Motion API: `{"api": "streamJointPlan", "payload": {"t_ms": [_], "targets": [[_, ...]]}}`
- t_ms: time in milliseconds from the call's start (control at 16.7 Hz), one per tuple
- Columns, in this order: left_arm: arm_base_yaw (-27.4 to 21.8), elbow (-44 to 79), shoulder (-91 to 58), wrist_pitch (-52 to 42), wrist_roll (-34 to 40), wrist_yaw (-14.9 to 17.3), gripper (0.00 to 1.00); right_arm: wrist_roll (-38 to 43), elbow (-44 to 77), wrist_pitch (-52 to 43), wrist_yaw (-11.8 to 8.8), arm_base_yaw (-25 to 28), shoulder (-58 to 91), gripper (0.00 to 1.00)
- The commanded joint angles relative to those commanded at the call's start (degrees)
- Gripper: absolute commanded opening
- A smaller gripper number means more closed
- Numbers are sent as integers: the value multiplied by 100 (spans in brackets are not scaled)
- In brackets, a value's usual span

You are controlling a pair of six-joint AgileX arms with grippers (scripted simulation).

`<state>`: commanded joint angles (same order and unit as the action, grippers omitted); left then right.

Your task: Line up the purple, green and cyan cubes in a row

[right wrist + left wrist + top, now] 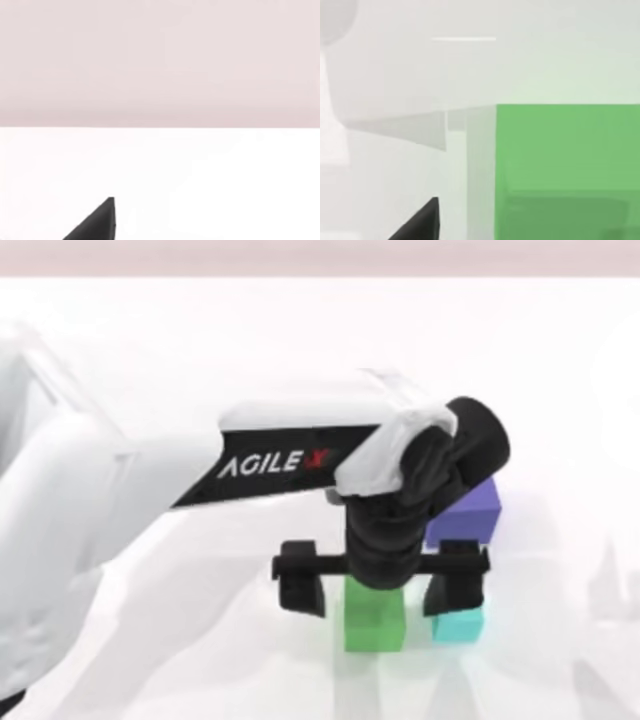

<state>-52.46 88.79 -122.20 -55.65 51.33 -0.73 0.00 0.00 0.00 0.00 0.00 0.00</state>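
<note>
Three matte cubes sit close together. Nearest us, the bright green cube (375,620) and small light-cyan cube (458,626) lie side by side; the large blue-purple cube (463,512) is behind the cyan one, out of line. Our left gripper (385,590) hovers spread wide above the green cube, holding nothing. We judge the purple cube remains to be aligned.

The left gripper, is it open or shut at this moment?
Open. In the top view the left gripper has its two fingers spread wide, above the green cube, and neither one presses on it.
</note>
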Motion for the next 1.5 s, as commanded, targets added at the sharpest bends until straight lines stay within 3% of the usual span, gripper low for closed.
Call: {"api": "streamJointPlan", "payload": {"t_ms": [420,840,1140,1500], "targets": [[89,907,361,-1297,26,-6,100,0,0,0,0,0,0,100],[164,770,528,-1172,-20,-24,100,47,175,-129,-6,59,170,100],[905,-471,1958,-266,-414,-100,100,390,1617,-1112,-8,452,1628,100],[2344,-3270,4883,1299,-1433,-104,100,1012,4545,-3095,19,1184,5165,100]]}}
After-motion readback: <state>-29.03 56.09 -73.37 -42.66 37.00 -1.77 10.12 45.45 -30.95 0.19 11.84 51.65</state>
